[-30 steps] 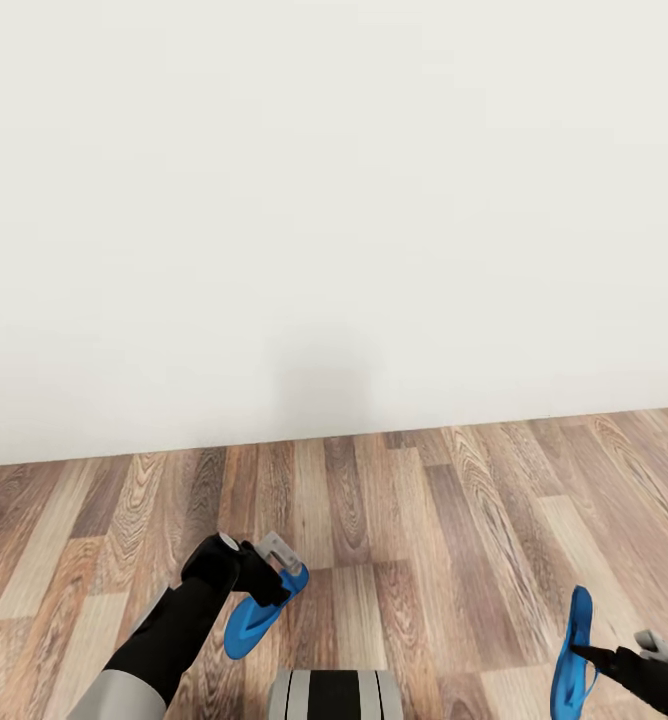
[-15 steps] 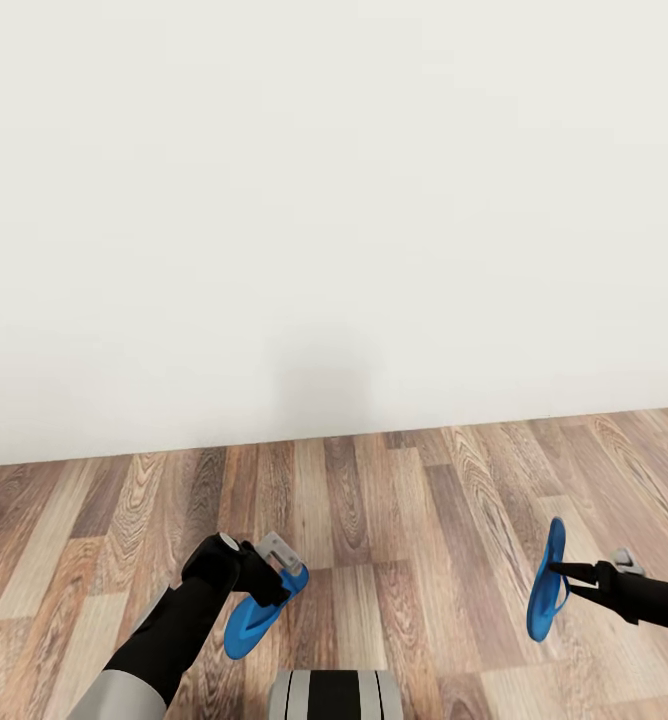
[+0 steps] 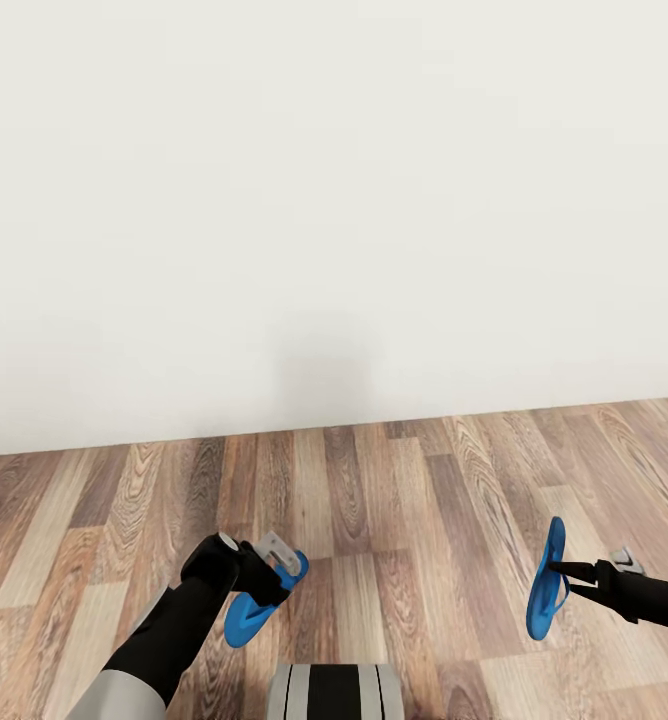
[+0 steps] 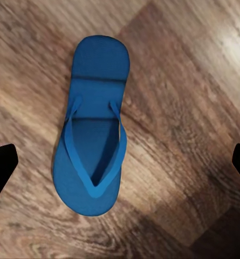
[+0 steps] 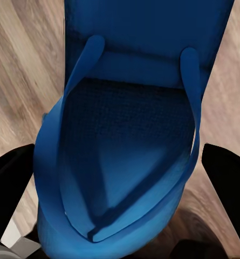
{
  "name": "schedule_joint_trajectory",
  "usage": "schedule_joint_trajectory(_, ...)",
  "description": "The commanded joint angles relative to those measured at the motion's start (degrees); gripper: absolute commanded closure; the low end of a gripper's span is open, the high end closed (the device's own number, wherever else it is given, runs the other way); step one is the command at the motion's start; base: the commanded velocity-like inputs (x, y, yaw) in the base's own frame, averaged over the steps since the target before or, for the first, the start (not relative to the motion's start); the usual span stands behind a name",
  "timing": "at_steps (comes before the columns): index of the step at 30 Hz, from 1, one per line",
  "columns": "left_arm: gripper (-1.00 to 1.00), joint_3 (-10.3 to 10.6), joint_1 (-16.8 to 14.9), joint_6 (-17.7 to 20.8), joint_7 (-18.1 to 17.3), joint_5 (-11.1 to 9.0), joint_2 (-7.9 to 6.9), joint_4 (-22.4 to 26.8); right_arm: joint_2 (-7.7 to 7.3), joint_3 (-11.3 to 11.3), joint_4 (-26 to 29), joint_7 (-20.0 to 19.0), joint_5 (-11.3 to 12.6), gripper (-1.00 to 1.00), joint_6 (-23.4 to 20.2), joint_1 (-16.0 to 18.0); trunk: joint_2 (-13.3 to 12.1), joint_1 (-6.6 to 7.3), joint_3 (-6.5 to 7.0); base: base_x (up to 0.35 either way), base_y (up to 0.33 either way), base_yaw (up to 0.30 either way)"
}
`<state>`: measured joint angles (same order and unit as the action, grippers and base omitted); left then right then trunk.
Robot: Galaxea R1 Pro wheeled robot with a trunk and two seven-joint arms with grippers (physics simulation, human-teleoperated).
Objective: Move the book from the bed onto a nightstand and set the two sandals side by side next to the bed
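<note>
While my right gripper pinches one sandal on edge above the floor, my left gripper hovers spread over the other sandal, flat on the planks; bed and book are yet to be reached.

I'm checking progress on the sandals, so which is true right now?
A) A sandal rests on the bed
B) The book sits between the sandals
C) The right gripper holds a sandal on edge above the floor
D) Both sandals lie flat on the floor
C: in the head view the right gripper grips a blue sandal standing on edge, clear of the wood floor.
</note>
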<state>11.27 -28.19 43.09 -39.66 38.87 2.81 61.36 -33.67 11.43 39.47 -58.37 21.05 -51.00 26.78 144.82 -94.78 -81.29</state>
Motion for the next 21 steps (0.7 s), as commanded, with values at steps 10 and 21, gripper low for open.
schedule_joint_trajectory(10, -1.00, -0.1, 0.0, 0.1, -0.5, 0.6, -0.07, 0.1, 0.00, 0.1, 0.0, -0.1, 0.0, 1.00, -0.2, 0.0, 0.1, -0.09, -0.93, 0.000, 0.000, 0.000)
schedule_joint_trajectory(21, -1.00, -0.2, 0.0, 0.1, -0.4, 0.6, -0.09, 0.1, 0.00, 0.1, 0.0, -0.1, 0.0, 1.00, -0.2, 0.0, 0.2, -0.37, -3.37, 0.000, 0.000, 0.000)
